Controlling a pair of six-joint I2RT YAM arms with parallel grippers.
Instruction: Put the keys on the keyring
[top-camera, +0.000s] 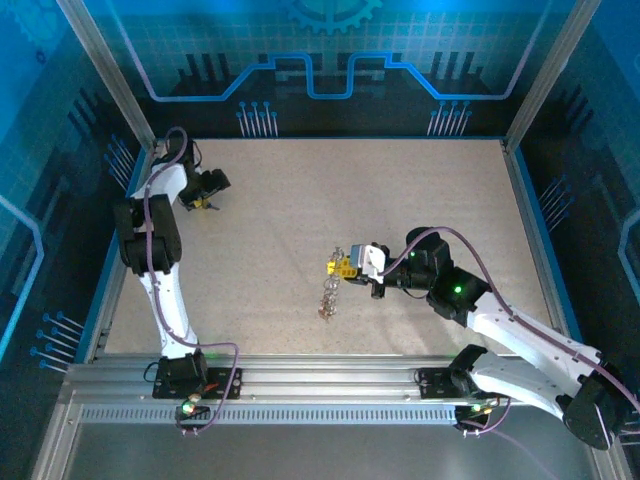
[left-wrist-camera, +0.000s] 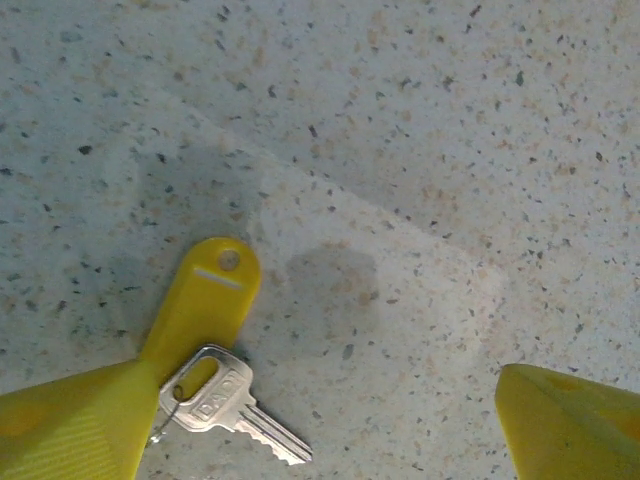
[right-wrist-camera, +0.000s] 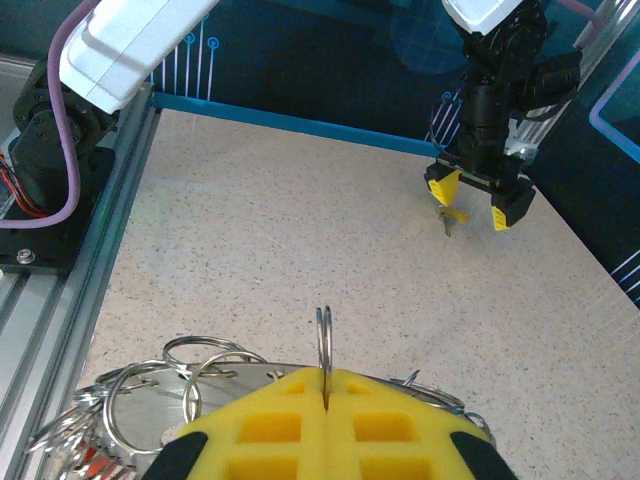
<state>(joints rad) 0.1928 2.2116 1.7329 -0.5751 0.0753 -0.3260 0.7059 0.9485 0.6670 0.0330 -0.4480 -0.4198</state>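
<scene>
A small silver key (left-wrist-camera: 225, 405) on a yellow plastic tag (left-wrist-camera: 205, 300) lies flat on the speckled table at the far left (top-camera: 207, 205). My left gripper (left-wrist-camera: 325, 400) hovers just above it, open, with the key close to its left finger (left-wrist-camera: 70, 420) and the right finger well apart. The right wrist view shows the same gripper (right-wrist-camera: 478, 195) over the key (right-wrist-camera: 450, 220). Mid-table, my right gripper (top-camera: 345, 267) is shut on a thin ring (right-wrist-camera: 324, 340) of the keyring (top-camera: 327, 298). That ring stands edge-on between the yellow pads (right-wrist-camera: 270, 420), and a bunch of silvery rings (right-wrist-camera: 200, 385) hangs beneath them.
A blue raised border (top-camera: 330, 138) and metal frame posts (top-camera: 110, 75) enclose the table. The aluminium rail (top-camera: 320, 385) carrying both arm bases runs along the near edge. Bare tabletop (top-camera: 300, 200) separates the two grippers.
</scene>
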